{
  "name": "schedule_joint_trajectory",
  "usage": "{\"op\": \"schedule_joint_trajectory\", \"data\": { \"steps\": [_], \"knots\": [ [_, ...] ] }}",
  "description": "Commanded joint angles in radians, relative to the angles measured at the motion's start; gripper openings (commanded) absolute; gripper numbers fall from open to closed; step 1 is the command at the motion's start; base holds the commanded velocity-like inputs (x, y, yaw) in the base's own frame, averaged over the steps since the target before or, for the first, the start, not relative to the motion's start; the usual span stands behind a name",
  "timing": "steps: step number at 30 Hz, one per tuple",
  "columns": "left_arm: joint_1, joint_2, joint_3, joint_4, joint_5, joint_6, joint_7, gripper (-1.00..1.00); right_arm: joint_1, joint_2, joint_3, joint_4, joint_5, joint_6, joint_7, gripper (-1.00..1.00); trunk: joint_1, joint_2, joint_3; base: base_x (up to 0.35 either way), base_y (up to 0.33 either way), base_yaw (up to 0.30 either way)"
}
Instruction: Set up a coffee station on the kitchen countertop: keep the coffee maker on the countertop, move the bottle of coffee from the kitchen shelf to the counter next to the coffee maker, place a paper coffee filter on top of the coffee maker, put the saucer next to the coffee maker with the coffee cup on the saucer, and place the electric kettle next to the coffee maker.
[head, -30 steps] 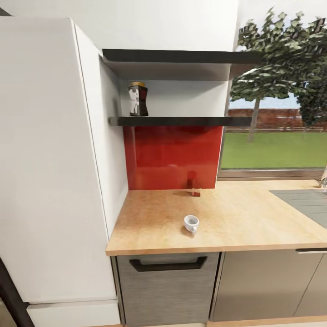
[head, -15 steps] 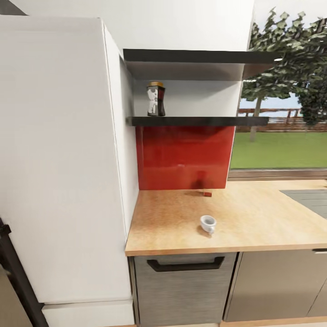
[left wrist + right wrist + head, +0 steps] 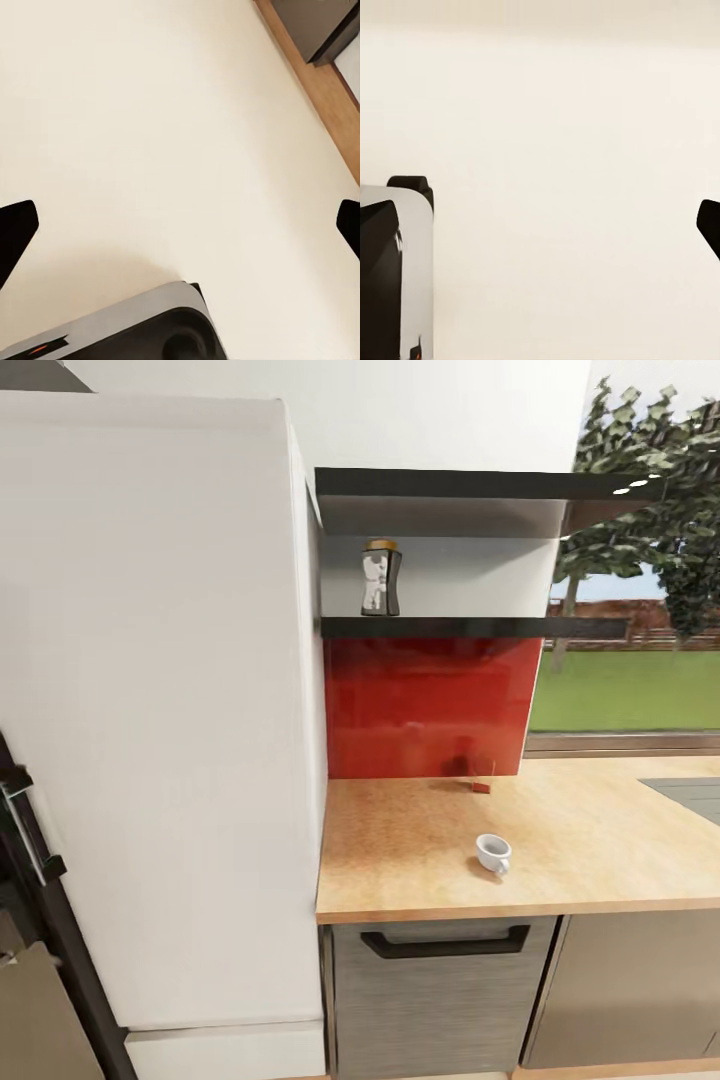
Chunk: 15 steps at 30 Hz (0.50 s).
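A tall white cabinet [image 3: 160, 710] stands on the left. Right of it runs the wooden counter [image 3: 600, 850], with the lower black shelf [image 3: 470, 627] above. The coffee jar [image 3: 380, 578] stands at the shelf's left end. The little white cup [image 3: 493, 853] sits near the counter's front edge. Both grippers, left [image 3: 180, 229] and right [image 3: 544, 225], are spread wide, holding nothing, above pale floor away from these things.

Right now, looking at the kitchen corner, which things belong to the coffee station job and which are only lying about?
For the job:
bottle of coffee on the lower kitchen shelf
coffee cup on the kitchen countertop

Just there:
tall white cabinet
red backsplash
small red thing by the backsplash
drawer handle
window
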Motion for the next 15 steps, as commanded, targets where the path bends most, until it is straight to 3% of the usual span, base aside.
{"op": "schedule_joint_trajectory", "data": {
  "steps": [1, 12, 15],
  "knots": [
    [0.0, 0.0, 0.003, -0.001, 0.01, 0.001, -0.01, 1.0, -0.001, 0.0, -0.008, 0.003, 0.003, -0.005, 0.002, 1.0, 0.0, -0.001, -0.001, 0.0, 0.035, 0.0],
    [0.0, 0.003, 0.008, -0.001, 0.011, 0.005, -0.01, 1.0, -0.001, -0.006, -0.009, 0.004, 0.004, -0.006, 0.002, 1.0, 0.0, -0.001, -0.001, 0.0, 0.007, 0.0],
    [0.0, 0.0, 0.007, -0.001, 0.011, 0.004, -0.01, 1.0, 0.014, -0.005, -0.009, 0.004, 0.004, -0.044, 0.023, 1.0, 0.0, -0.001, -0.001, 0.0, 0.0, 0.0]
  ]
}}
